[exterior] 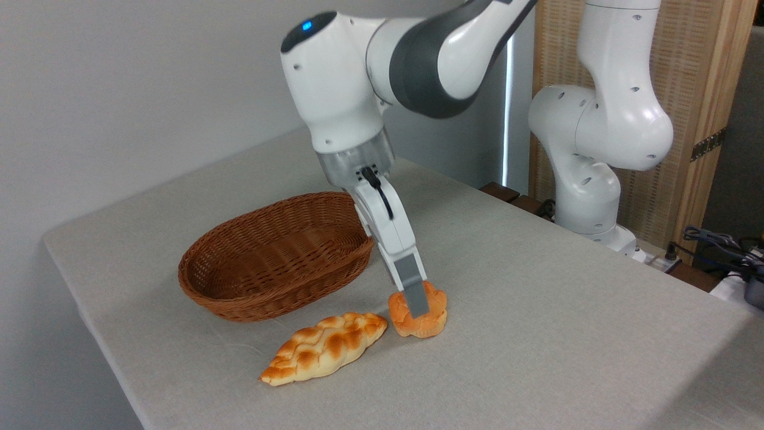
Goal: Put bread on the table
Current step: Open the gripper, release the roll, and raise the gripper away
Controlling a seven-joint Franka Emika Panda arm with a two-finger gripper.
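The bread [434, 318], a small round orange-brown bun with a lobed top, rests upright on the grey-beige table [537, 346], just right of the basket. My gripper [419, 304] reaches down over it at a slant. Its near grey finger [413, 292] crosses the front of the bun, and the far finger is hidden behind it. The bun has its full round shape and is not squeezed, so the jaws stand open around it.
A brown wicker basket [268, 263] with nothing in it stands left of the gripper. A pale-golden braided pointed loaf [325, 348] lies in front of the basket, almost touching the bun. The arm's base [588, 197] and some cables [722, 245] are at the right.
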